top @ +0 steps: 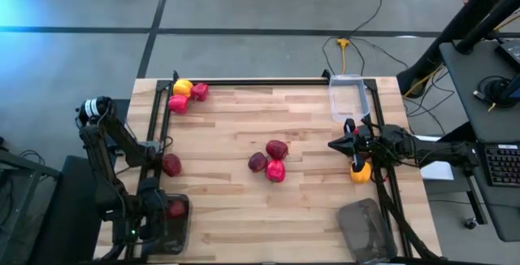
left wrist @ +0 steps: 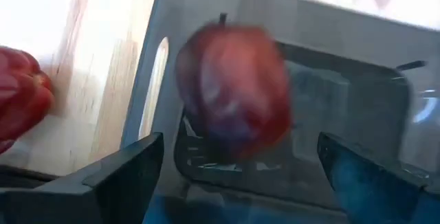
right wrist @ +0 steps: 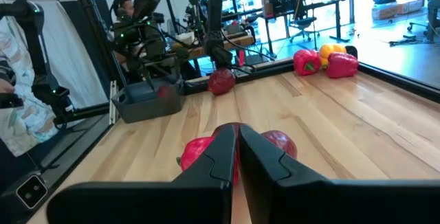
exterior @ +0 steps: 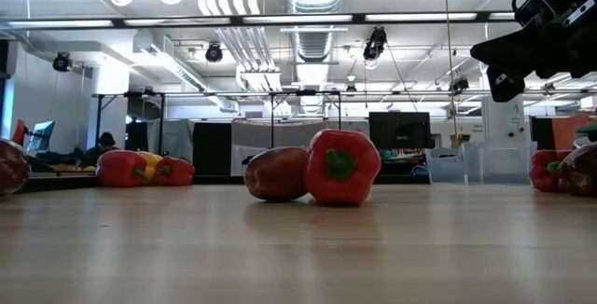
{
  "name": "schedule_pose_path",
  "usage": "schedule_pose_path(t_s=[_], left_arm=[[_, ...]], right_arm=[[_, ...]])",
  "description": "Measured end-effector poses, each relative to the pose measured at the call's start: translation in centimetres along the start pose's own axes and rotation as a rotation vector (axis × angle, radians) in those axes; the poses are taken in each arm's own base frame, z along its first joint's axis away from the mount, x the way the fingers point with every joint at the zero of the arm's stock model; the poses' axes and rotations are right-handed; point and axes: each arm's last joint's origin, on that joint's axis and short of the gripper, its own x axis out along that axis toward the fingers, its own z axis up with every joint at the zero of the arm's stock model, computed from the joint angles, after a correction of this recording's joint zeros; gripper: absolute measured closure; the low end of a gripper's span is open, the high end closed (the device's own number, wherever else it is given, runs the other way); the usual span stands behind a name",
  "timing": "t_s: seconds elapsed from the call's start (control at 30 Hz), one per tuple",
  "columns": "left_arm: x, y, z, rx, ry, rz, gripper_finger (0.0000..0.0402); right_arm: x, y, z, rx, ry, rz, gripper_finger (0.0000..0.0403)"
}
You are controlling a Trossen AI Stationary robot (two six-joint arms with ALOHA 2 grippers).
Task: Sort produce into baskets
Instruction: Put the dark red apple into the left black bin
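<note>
A dark red apple (left wrist: 234, 90) lies in the dark basket (left wrist: 357, 107) at the near left, also in the high view (top: 176, 209). My left gripper (left wrist: 240, 183) hangs open above that basket (top: 183, 236), one finger on either side of the apple and clear of it. My right gripper (top: 335, 145) is shut and empty at the right, above the table, pointing toward the middle cluster: two apples (top: 258, 162) and a pepper (top: 275, 171). A yellow-orange one (top: 360, 172) lies under the right arm. Another dark red piece (top: 171, 165) lies by the left edge.
Two red peppers and a yellow one (top: 183, 88) lie at the far left corner. The clear basket (top: 349, 98) stands at the far right and a second dark basket (top: 366, 228) at the near right. A black frame rail (top: 244, 82) runs along the far edge.
</note>
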Motion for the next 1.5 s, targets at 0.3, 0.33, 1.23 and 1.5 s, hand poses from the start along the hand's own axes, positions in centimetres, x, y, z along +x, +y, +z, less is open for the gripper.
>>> schedule_pose_path(t_s=[0.3,0.33,1.23,1.5], left_arm=[[-2.7,-0.4,2.8,0.074,-0.071,0.053,0.0026],[-2.7,-0.3,3.4,0.085,-0.07,0.064,0.0026],[0.6,15.0,16.1,0.016,0.237,0.255,0.0026],[3.8,16.4,14.7,0.072,0.493,0.227,0.0018]], right_arm=[[0.0,0.0,0.0,0.0,0.0,0.0,0.039],[0.0,0.0,0.0,0.0,0.0,0.0,0.039],[0.0,0.0,0.0,0.0,0.0,0.0,0.039],[0.0,0.0,0.0,0.0,0.0,0.0,0.039]])
